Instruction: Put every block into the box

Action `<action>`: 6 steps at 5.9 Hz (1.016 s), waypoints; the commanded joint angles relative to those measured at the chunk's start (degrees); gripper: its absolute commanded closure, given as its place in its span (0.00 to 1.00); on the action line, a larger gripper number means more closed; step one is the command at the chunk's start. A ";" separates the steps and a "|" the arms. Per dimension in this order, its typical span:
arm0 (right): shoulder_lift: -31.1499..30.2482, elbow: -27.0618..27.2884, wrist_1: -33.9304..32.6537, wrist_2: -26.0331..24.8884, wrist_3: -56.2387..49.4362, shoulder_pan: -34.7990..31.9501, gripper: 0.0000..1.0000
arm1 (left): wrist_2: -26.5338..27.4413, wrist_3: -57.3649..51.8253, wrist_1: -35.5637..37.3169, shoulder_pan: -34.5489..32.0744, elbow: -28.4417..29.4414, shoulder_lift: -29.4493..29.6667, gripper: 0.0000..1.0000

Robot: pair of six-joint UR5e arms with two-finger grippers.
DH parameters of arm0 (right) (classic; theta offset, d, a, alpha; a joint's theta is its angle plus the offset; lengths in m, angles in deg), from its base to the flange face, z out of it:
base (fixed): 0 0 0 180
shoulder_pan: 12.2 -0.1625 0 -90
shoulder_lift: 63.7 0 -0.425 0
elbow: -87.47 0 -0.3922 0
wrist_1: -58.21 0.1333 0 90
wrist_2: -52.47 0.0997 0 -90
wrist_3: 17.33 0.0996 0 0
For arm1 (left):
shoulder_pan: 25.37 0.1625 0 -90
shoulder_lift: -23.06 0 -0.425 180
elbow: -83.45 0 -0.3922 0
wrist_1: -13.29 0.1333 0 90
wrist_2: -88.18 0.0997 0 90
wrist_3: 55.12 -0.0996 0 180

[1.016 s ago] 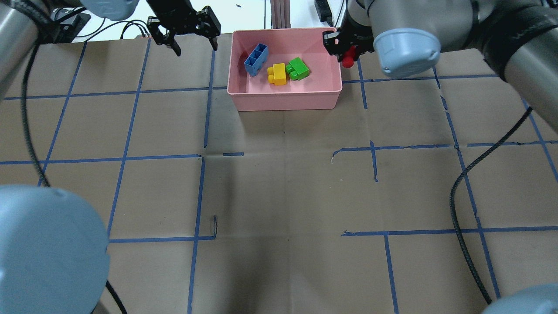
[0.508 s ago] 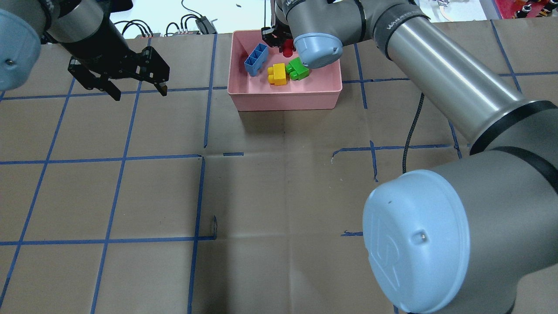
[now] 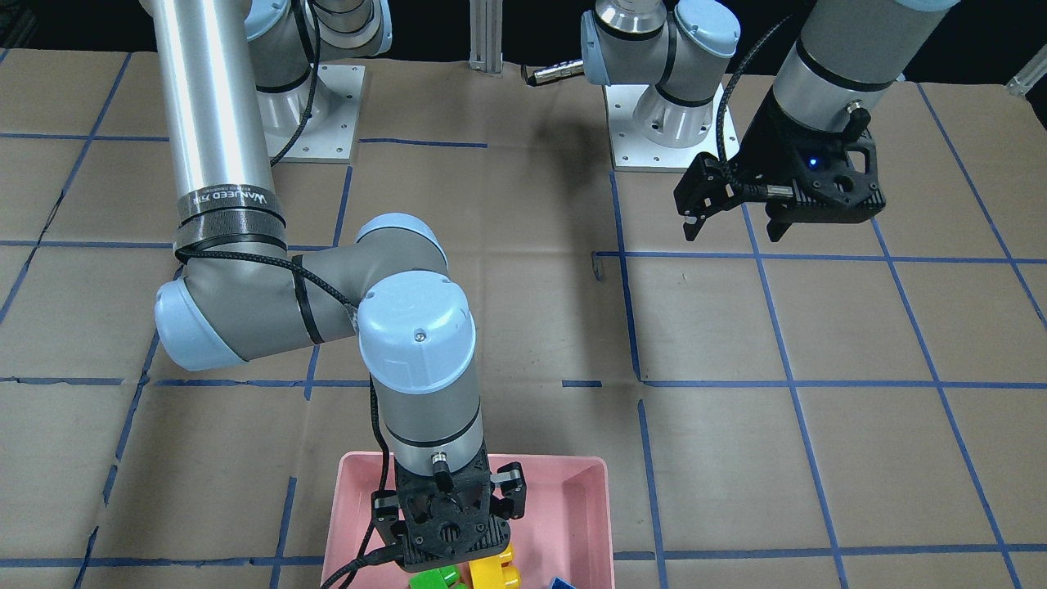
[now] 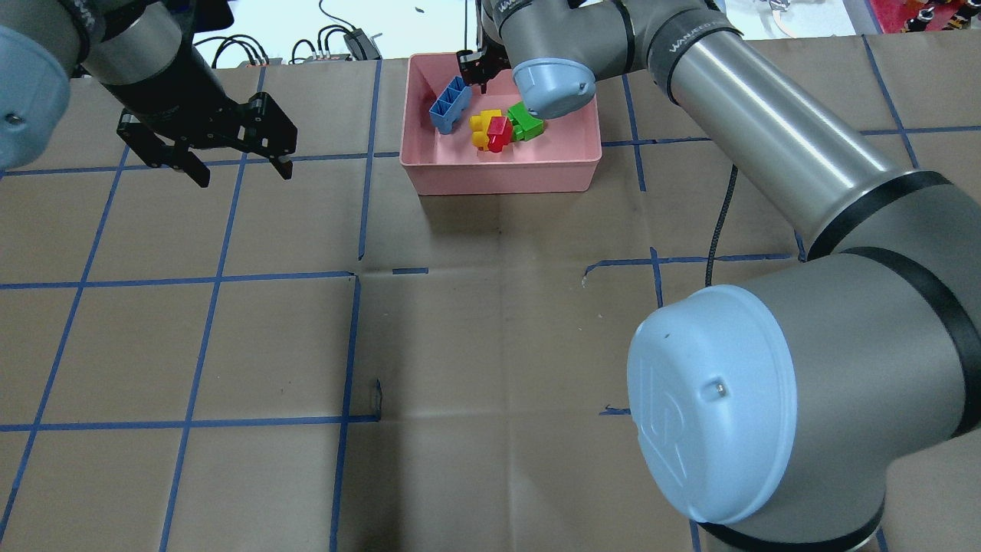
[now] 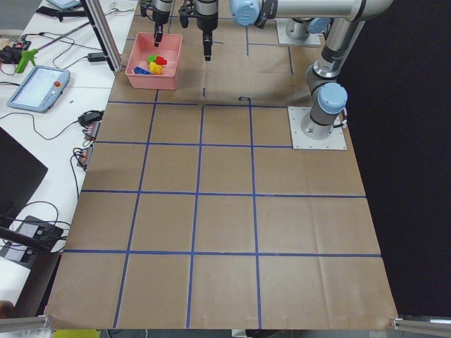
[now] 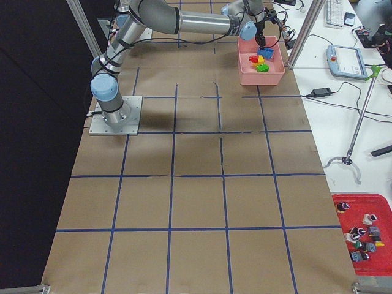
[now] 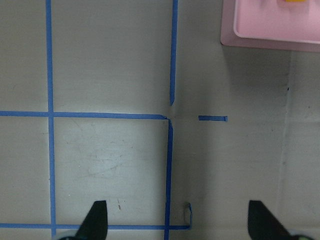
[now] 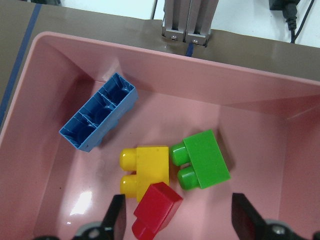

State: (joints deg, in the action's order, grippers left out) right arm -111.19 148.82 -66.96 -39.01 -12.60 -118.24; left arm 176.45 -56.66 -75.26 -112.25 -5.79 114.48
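Observation:
The pink box stands at the table's far middle. In it lie the light blue block, the yellow block, the green block and the red block, which leans on the yellow one's near edge. My right gripper hovers open just above the red block, touching nothing; it is mostly hidden behind the wrist in the overhead view. My left gripper is open and empty, above bare table left of the box, right of it in the front view.
An aluminium post rises just behind the box. Cables lie beyond the table's far edge. Blue tape lines grid the brown table cover. A side table holds a tablet; a red tray sits off the other end.
My right gripper carried the red block from the box's right rim over the box, opened, and the block now lies against the yellow one. My left gripper moved left and nearer, then barely shifted.

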 commanded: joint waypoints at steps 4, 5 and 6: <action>-14.76 1.67 22.16 -8.79 -1.48 2.15 0.02 | 2.43 -0.48 0.57 -1.01 -1.47 -0.27 0.00; -20.39 2.54 31.73 -8.64 -0.79 3.12 0.10 | 2.43 -0.49 0.66 -1.01 -1.47 -0.27 0.00; -27.50 4.38 33.48 -8.90 -0.69 2.86 0.13 | 2.43 -0.49 0.66 -1.01 -1.55 -0.27 0.00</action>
State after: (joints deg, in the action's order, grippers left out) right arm -132.12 151.76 -37.40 -47.57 -13.50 -115.41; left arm 178.88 -57.14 -74.62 -113.26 -7.28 114.22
